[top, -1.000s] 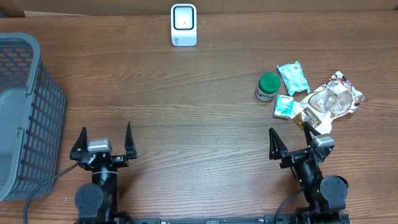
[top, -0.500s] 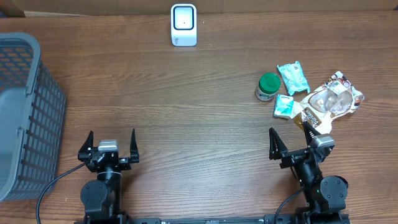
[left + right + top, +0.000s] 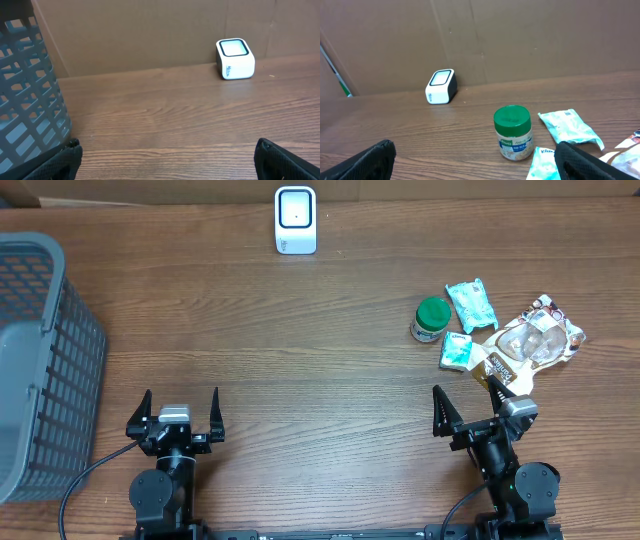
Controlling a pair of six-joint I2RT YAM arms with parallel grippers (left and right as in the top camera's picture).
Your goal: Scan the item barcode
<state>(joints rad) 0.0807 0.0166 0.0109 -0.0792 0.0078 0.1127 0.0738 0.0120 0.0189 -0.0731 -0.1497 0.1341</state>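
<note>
The white barcode scanner (image 3: pixel 295 220) stands at the table's far edge; it also shows in the left wrist view (image 3: pixel 235 59) and the right wrist view (image 3: pixel 441 86). The items lie at the right: a green-lidded jar (image 3: pixel 431 320) (image 3: pixel 513 132), two pale blue tissue packs (image 3: pixel 471 304) (image 3: pixel 457 350) and a clear snack bag (image 3: pixel 530 340). My left gripper (image 3: pixel 181 396) (image 3: pixel 167 150) is open over bare wood at the near left. My right gripper (image 3: pixel 467 392) (image 3: pixel 475 147) is open just in front of the items, holding nothing.
A grey plastic basket (image 3: pixel 40 370) (image 3: pixel 25 95) stands at the left edge, close to my left gripper. A brown cardboard wall (image 3: pixel 150 30) runs behind the table. Bare wood lies between the scanner and both grippers.
My left gripper has turned slightly and shifted a little to the right, then stayed still. The right arm and the items have not moved.
</note>
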